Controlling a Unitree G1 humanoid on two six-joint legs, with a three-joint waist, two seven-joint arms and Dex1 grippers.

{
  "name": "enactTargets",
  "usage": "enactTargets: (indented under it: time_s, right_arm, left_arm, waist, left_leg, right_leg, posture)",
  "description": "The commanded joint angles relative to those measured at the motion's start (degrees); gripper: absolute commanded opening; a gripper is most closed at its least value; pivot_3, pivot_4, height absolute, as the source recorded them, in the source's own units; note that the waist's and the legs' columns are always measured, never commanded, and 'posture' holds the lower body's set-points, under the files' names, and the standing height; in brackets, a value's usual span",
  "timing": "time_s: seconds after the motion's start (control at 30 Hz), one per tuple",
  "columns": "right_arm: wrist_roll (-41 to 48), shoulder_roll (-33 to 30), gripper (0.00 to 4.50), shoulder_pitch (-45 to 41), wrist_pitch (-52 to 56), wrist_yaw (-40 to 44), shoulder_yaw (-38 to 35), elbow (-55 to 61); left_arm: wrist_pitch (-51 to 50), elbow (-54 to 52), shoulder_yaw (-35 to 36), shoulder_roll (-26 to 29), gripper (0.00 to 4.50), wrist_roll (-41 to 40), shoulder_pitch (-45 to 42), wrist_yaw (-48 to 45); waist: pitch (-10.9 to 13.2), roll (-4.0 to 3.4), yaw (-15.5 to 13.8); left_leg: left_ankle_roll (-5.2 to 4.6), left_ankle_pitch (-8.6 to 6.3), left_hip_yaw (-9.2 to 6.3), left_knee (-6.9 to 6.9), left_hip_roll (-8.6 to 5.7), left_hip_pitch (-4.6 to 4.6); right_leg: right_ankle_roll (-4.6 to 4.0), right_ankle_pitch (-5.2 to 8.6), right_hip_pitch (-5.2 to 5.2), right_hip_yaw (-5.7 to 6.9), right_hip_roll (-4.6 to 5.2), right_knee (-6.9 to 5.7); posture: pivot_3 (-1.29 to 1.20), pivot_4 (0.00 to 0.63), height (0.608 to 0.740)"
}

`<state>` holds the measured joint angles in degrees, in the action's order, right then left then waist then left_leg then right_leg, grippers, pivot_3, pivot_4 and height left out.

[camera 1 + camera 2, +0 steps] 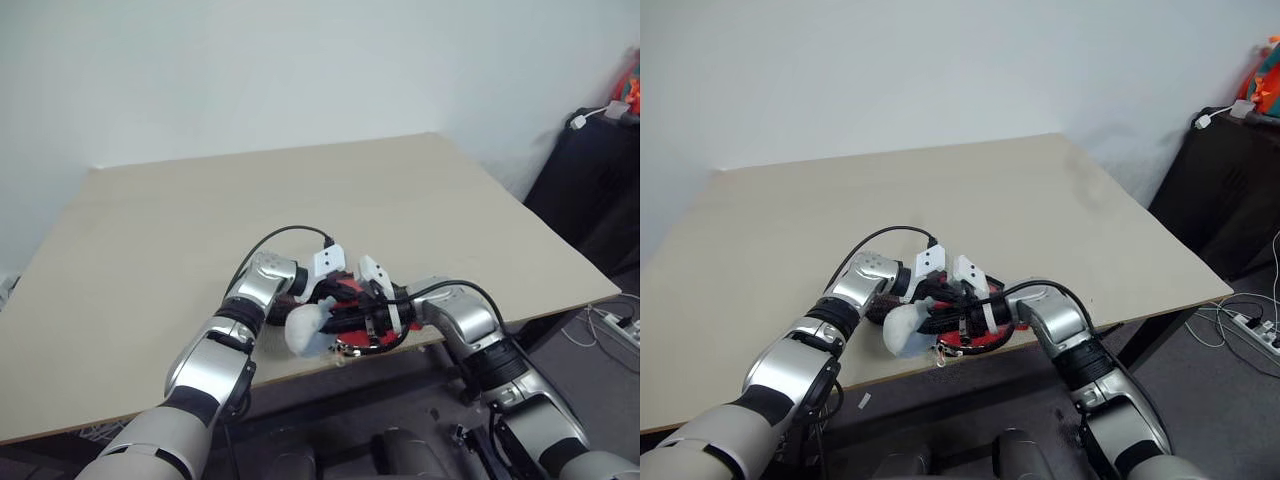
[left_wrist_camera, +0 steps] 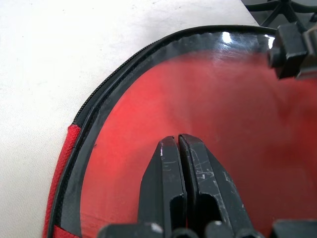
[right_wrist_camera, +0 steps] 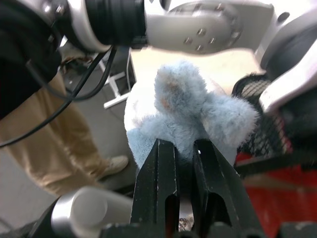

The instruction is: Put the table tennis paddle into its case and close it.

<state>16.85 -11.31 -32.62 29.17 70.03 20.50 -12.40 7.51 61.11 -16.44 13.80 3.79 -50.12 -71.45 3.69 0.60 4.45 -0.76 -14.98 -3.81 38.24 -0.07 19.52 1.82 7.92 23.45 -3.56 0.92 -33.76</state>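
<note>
The case (image 2: 237, 129) lies flat at the table's near edge, its clear plastic side up over red, with a black zipper rim (image 2: 106, 94) and a red edge. My left gripper (image 2: 178, 140) is shut and rests its tips on the clear plastic. A fluffy light-blue tuft (image 3: 193, 109) hangs at the case's near rim (image 1: 308, 328). My right gripper (image 3: 184, 144) comes in from the right and is shut on that tuft. I cannot tell whether the red under the plastic is the table tennis paddle or the case's panel.
The beige table (image 1: 300, 190) stretches far beyond the case. A black bag (image 1: 590, 180) with a white cable stands at the right. A power strip (image 1: 1260, 335) lies on the floor. A person's legs (image 3: 44, 129) in tan trousers stand beside the table.
</note>
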Motion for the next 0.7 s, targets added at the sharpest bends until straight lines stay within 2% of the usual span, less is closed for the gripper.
enactTargets:
  time_s: [0.03,0.7]
  right_arm:
    - [1.35,2.43,0.01,-2.78,-3.16,-1.45,-2.13,0.45]
    - [-5.95,10.18,0.01,-2.69,-16.95,-9.81,0.21,-8.47]
  left_arm:
    - [-1.12,1.56,-1.48,0.05,0.00,2.58,0.80,-0.13]
    - [-1.65,1.94,0.49,-0.57,0.00,0.96,-0.27,1.69]
  waist:
    - [0.00,0.00,0.02]
    - [-0.01,0.01,1.40]
  left_leg:
    - [0.00,0.00,0.00,0.00,0.00,0.00]
    - [-0.01,0.01,-0.06,0.00,-0.01,0.01]
  right_leg:
    - [0.00,0.00,0.00,0.00,0.00,0.00]
    - [0.02,-0.02,-0.02,0.02,0.02,-0.01]
  posture:
    - [0.00,0.000,0.740]
    - [0.00,0.000,0.740]
